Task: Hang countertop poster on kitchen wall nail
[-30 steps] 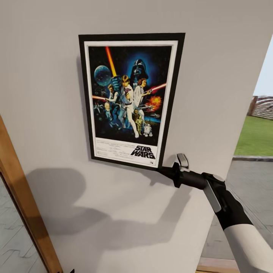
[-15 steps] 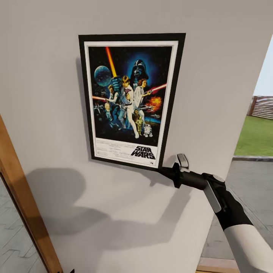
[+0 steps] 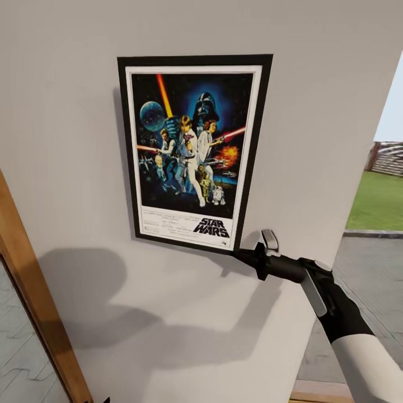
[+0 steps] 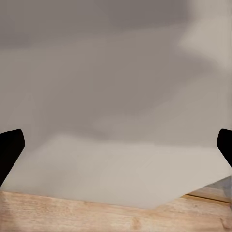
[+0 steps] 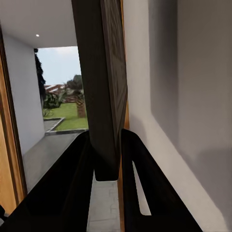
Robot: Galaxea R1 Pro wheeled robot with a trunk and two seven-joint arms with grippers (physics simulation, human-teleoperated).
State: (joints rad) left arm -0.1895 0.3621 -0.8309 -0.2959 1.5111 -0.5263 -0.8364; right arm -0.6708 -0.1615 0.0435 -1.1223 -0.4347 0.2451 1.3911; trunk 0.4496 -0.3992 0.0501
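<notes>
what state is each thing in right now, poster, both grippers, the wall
poster: upright against the wall, held at its lower right corner, slightly tilted.
right gripper: shut on the poster's bottom corner; the frame edge sits between its fingers.
left gripper: open, fingertips far apart, nothing between them, facing a plain wall.
wall: bare grey, carrying shadows of the arm and poster; no nail can be made out.

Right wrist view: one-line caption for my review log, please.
Right gripper pinching the poster edge-on by its lower corner, held beside the grey wall.
</notes>
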